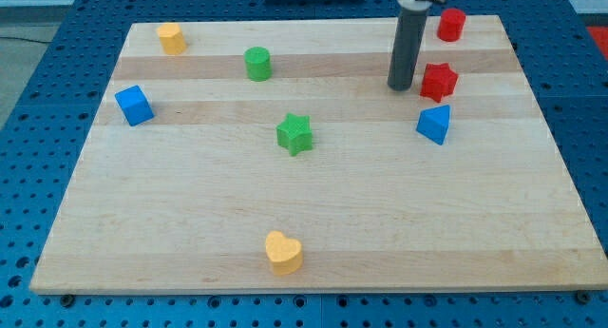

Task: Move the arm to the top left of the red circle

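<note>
The red circle (450, 24) stands near the top right corner of the wooden board (313, 223). My tip (400, 86) rests on the board below and to the left of the red circle, just left of the red star (439, 81). The dark rod rises from the tip toward the view's top, where its upper end passes close to the left of the red circle. The tip touches no block that I can see.
A blue triangle (434, 125) lies below the red star. A green star (294, 133) sits mid-board and a green circle (257, 63) above it. A yellow block (171, 38) is top left, a blue cube (134, 105) at left, a yellow heart (283, 253) at the bottom.
</note>
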Available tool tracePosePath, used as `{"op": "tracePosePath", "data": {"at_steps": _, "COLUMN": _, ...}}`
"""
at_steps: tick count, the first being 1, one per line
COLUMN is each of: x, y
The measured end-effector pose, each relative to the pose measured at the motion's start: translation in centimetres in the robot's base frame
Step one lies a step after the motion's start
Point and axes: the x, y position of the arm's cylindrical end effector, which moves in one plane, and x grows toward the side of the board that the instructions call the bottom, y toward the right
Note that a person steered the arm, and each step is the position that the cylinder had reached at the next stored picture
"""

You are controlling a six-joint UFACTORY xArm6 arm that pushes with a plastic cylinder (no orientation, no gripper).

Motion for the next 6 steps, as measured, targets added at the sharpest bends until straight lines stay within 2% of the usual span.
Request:
{"op": "tracePosePath", "data": {"at_steps": 1, "x": 0.8, "y": 5.5}}
{"op": "tracePosePath", "data": {"at_steps": 2, "x": 2.5, "y": 6.1}}
{"op": "tracePosePath", "data": {"at_steps": 3, "x": -3.2, "y": 6.3}}
{"op": "tracePosePath", "data": {"at_steps": 4, "x": -9.1, "y": -1.1}}
{"op": "tracePosePath", "data": {"at_steps": 5, "x": -13.3, "y": -2.2}}
{"op": "tracePosePath", "data": {"at_steps": 6, "x": -13.5, "y": -0.9}}
